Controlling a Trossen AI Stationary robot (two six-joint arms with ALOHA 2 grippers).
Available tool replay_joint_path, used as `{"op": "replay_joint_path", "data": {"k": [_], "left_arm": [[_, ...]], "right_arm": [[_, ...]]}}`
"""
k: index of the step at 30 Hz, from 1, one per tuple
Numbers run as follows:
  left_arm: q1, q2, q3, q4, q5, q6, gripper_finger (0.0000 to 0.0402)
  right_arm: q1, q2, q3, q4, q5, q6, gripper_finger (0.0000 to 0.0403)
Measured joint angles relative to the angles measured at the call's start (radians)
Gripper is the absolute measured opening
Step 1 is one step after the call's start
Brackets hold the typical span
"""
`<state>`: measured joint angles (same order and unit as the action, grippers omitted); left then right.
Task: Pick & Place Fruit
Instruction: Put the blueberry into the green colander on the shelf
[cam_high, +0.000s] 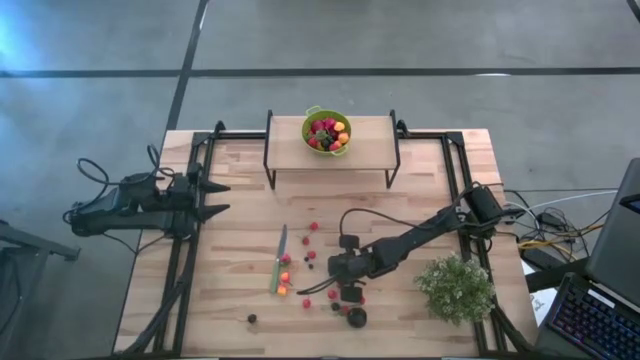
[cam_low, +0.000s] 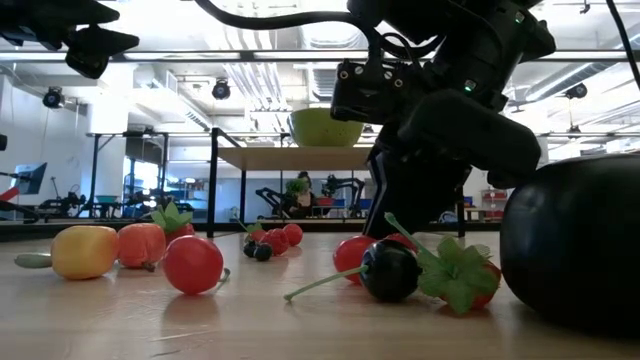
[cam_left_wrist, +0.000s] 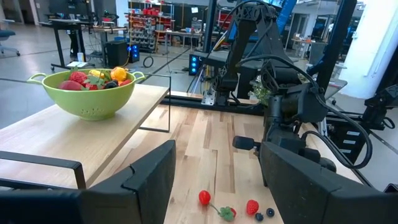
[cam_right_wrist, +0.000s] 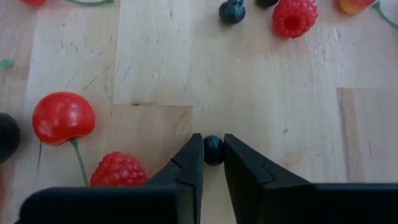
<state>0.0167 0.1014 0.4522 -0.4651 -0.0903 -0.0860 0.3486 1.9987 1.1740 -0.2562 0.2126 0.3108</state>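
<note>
The right claw (cam_right_wrist: 213, 163) is down on the worktop (cam_right_wrist: 286, 118), pinching a small dark berry (cam_right_wrist: 213, 150) right at its fingertips, beside the raspberry (cam_right_wrist: 119, 170); the left claw (cam_high: 212, 198), spread, waits well apart.

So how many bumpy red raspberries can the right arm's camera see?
2. One bumpy red raspberry lies beside the right gripper, which pinches a small dark berry; the other raspberry lies farther ahead. More may be hidden outside this view.
</note>
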Motion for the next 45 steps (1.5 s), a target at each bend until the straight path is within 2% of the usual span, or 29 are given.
{"op": "replay_joint_path", "data": {"k": [26, 45], "left_arm": [[0.000, 0.000, 0.000, 0.000, 0.000, 0.000, 0.0241], [0.000, 0.000, 0.000, 0.000, 0.000, 0.000, 0.0241]], "right_arm": [[-0.005, -0.186, 0.006, -0.031, -0.003, -0.055, 0.0038], [-0.105, -0.263, 0.036, -0.068, -0.012, -0.134, 0.0039]]}}
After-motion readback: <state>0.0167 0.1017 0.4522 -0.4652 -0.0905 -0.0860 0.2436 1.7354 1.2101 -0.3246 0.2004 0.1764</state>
